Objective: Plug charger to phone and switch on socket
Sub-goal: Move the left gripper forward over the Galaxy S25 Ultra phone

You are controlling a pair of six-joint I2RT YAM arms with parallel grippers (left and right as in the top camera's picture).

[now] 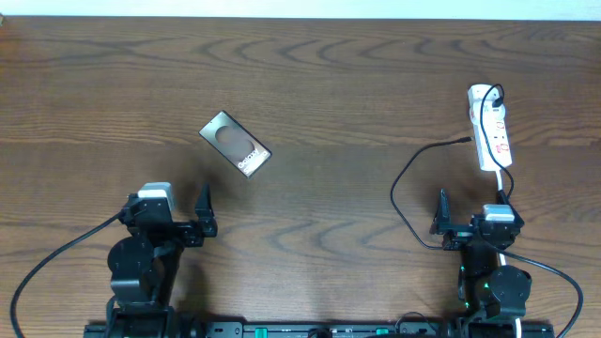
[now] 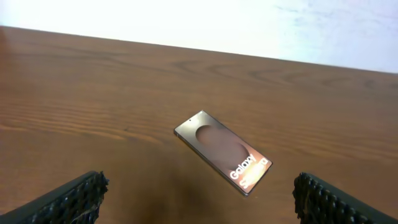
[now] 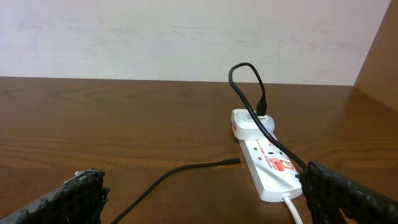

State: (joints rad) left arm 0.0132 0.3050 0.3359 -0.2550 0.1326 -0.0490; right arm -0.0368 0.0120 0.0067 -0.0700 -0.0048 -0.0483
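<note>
**Left gripper** point(image 2: 199, 208): rubber-ribbed black fingers stood wide apart and empty, well above the table point(image 1: 338, 75), facing the phone.

**Right gripper** point(image 3: 205, 198): fingers likewise spread, holding nothing, and pointed at the socket.

**Phone** point(image 1: 236, 145): slim rectangle with a glossy grey-brown face, a dark oval patch and white lettering. It lay flat and askew on the left half of the table, well apart from the cable.

**Socket** point(image 1: 491, 127): narrow white plastic strip with red marks, at the far right.

**Charger** point(image 1: 404, 183): thin, limp black cable. Its plug point(image 3: 262, 107) was seated in the strip's far end, and its connector tip point(image 3: 235, 162) lay free on the wood just beside the strip.

**Table**: dark wood, grained and matte.

**Handling note**: nothing appeared to have been started. The tip would best be pinched just behind the connector, so the floppy lead could not droop. The other claw should brace the slippery phone before insertion. Which end of the phone held the port could not be told.
</note>
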